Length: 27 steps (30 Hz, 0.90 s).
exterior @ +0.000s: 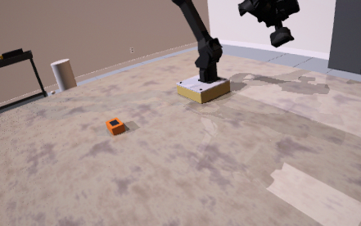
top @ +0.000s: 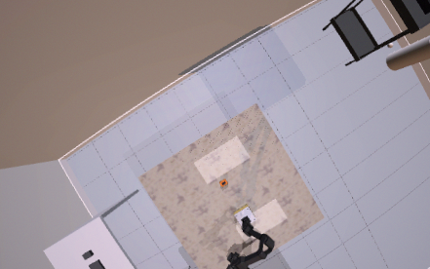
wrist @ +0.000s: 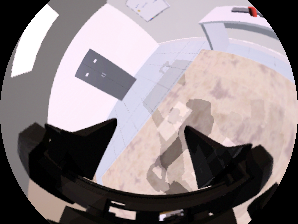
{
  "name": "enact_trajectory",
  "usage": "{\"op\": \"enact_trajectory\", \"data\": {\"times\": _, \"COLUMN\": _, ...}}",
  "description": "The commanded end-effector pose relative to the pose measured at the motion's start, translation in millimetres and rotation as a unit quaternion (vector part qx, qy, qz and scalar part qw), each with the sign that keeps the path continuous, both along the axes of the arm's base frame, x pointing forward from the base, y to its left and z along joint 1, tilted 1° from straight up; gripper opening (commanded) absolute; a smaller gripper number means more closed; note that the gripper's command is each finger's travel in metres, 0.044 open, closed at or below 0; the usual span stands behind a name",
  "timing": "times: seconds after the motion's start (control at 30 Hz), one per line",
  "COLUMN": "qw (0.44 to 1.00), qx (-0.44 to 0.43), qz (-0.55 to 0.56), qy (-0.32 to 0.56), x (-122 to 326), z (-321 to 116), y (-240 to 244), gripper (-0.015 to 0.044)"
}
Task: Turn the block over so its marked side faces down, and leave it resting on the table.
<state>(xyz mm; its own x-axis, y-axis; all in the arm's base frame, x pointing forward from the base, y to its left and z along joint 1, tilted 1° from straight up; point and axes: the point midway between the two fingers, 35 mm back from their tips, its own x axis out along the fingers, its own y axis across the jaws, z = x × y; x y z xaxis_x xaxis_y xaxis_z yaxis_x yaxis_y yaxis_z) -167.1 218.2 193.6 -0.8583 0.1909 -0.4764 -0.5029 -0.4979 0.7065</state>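
The orange block (top: 223, 183) (exterior: 115, 126) rests on the mottled table (top: 180, 200) (exterior: 61, 176). Its dark square mark shows on its top face in the top and exterior views, so the marked side faces up. The block is not in the wrist view. My gripper (wrist: 150, 125) is open, with its two black fingers wide apart and nothing between them. It is raised above the table on the far side of the arm's base from the block, well away from it; in the exterior view it hangs at the upper right.
The arm's base plate (top: 244, 214) (exterior: 204, 90) stands on the table between the block and the raised gripper. Pale light patches (top: 221, 160) (exterior: 319, 196) lie on the table top. A black stand (exterior: 12, 61) and a cylinder (top: 414, 53) (exterior: 64, 75) are far off beyond the table.
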Motion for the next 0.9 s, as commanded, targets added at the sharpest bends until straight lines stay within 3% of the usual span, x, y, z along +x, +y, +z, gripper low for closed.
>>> {"op": "enact_trajectory", "data": {"times": 0.0, "qw": 0.993, "qx": -0.016, "qz": -0.112, "qy": -0.043, "x": 50, "z": -4, "y": 47, "gripper": 0.044}}
{"op": "enact_trajectory", "data": {"times": 0.17, "qw": 0.966, "qx": -0.05, "qz": -0.235, "qy": -0.091, "x": 117, "z": -14, "y": 82, "gripper": 0.044}}
{"op": "enact_trajectory", "data": {"times": 0.47, "qw": 0.886, "qx": -0.127, "qz": -0.415, "qy": -0.162, "x": 246, "z": -33, "y": 96, "gripper": 0.044}}
{"op": "enact_trajectory", "data": {"times": 0.87, "qw": 0.732, "qx": -0.24, "qz": -0.602, "qy": -0.211, "x": 426, "z": -56, "y": 27, "gripper": 0.044}}
